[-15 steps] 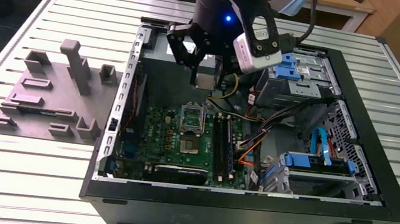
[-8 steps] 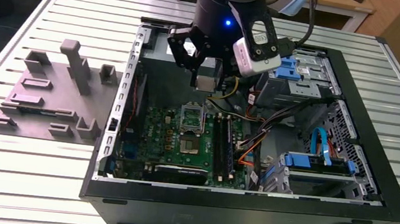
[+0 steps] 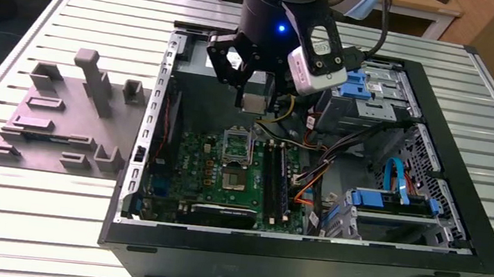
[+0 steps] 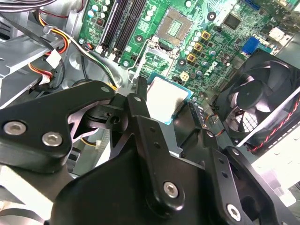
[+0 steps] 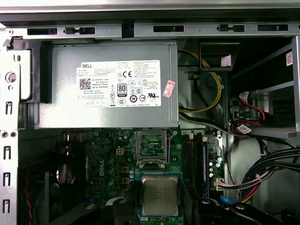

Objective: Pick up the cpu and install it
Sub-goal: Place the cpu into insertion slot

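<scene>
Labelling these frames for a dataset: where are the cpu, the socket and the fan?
cpu point(image 5: 160, 196): first wrist view, middle of its metal top.
socket point(image 4: 176, 27): second wrist view, its pin field.
fan point(image 4: 257, 101): second wrist view, near its hub.

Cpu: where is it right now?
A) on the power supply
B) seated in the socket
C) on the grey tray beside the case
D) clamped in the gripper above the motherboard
D: the cpu is clamped in the gripper, above the motherboard.

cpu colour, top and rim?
The cpu has a silvery-grey top and a blue-green rim; best in the first wrist view.
</scene>
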